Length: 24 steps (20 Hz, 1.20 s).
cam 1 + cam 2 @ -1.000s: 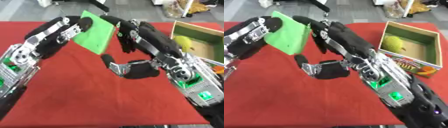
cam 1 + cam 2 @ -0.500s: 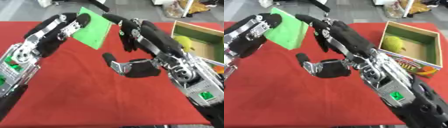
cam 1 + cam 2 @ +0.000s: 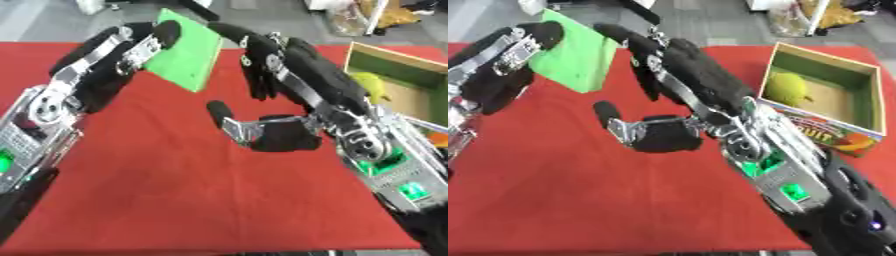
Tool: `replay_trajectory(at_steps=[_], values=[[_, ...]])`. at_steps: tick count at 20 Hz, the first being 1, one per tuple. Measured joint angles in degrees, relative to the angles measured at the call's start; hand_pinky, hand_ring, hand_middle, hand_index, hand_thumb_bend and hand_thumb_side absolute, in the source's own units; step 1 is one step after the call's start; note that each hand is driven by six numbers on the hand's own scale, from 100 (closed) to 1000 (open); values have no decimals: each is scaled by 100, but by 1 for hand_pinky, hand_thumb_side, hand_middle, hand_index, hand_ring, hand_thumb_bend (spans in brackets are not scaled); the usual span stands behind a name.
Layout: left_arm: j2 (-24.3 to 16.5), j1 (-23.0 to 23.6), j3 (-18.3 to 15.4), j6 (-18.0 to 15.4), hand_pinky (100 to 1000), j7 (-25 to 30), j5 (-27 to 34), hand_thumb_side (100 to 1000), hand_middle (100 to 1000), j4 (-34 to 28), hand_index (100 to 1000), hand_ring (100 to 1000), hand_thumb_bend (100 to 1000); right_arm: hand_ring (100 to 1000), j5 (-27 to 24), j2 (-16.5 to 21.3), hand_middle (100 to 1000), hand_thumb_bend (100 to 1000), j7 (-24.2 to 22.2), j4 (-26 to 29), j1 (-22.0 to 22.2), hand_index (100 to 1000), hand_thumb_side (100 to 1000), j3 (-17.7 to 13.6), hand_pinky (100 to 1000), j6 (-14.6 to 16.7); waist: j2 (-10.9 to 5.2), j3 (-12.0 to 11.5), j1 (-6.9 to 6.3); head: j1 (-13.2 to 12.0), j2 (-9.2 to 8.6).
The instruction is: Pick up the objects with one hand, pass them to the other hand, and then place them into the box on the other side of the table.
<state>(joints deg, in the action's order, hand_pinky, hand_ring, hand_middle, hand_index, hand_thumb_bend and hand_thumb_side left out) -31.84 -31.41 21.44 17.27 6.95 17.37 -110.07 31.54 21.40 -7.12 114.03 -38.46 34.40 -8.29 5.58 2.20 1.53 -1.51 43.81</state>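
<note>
Your left hand has lifted the green card toward upper left, fingers clamped on it; your right hand stays spread open beside it.

The box bears printed lettering on its front wall, reading "FRUIT".

- Left arm: reaching in from the lower left, forearm rising toward the upper centre.
- Left hand: raised, fingers curling in a pinch.
- Right arm: coming in from the lower right, angling up and left.
- Right hand: fingers extending forward and spreading, thumb jutting out to the left, gripping nothing.
</note>
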Motion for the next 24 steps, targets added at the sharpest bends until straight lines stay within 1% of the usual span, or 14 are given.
replay_trajectory(at_steps=[13, 24], values=[[107, -105, 68, 108, 800, -107, 141, 729, 519, -4, 669, 546, 119, 360, 70, -62, 206, 209, 140, 3, -1, 954, 449, -12, 224, -166, 0, -5, 0, 3, 0], [204, -178, 174, 221, 803, -159, 290, 733, 520, -46, 669, 548, 116, 345, 209, -105, 188, 210, 428, 4, -3, 920, 432, -6, 206, -414, 0, -8, 0, 19, 0]])
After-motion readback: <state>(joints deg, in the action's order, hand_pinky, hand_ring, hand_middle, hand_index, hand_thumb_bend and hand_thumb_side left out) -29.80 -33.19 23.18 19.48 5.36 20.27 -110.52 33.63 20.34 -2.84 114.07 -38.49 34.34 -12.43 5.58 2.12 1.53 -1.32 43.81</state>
